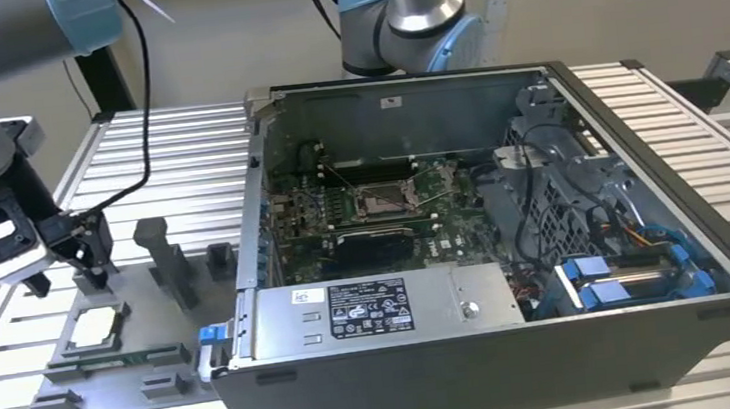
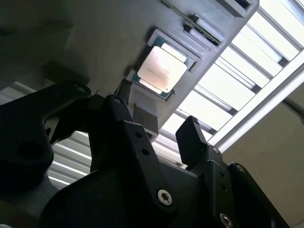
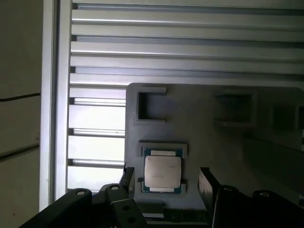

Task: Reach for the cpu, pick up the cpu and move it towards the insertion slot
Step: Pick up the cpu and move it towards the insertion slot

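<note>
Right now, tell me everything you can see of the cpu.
The cpu is a thin square plate with a pale silvery metal lid and a greenish board edge. It lies flat, lid up, seated in a framed recess of the grey fixture plate, outside the computer case. The open gripper hangs above it, not touching.

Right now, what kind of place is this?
Probably a robotics lab bench for computer assembly: an open computer case on a slatted metal table, a cpu in a grey fixture plate, a robot arm behind.
</note>
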`<move>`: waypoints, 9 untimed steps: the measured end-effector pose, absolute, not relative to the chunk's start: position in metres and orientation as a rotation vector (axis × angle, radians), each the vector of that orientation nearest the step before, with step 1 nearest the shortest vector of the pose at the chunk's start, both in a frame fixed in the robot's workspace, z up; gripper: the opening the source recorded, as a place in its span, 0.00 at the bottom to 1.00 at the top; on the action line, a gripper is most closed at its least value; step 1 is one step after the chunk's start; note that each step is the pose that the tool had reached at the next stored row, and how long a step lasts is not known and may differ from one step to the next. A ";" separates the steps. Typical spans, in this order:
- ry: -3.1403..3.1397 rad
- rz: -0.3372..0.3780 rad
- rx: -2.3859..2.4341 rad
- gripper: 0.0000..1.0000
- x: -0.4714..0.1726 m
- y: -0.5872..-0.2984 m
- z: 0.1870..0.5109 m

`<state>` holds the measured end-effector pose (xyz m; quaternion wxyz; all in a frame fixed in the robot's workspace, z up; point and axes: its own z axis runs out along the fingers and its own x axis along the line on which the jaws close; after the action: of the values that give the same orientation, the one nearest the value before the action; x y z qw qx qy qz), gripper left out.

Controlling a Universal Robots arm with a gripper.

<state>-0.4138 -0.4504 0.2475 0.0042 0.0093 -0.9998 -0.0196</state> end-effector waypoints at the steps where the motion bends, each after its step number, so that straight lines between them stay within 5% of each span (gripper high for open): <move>1: -3.132 -0.061 0.029 1.00 -0.414 -0.451 0.246; 9: -3.130 -0.062 0.026 1.00 -0.414 -0.454 0.233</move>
<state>-0.4137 -0.4540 0.2332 0.0053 0.0084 -0.9998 -0.0197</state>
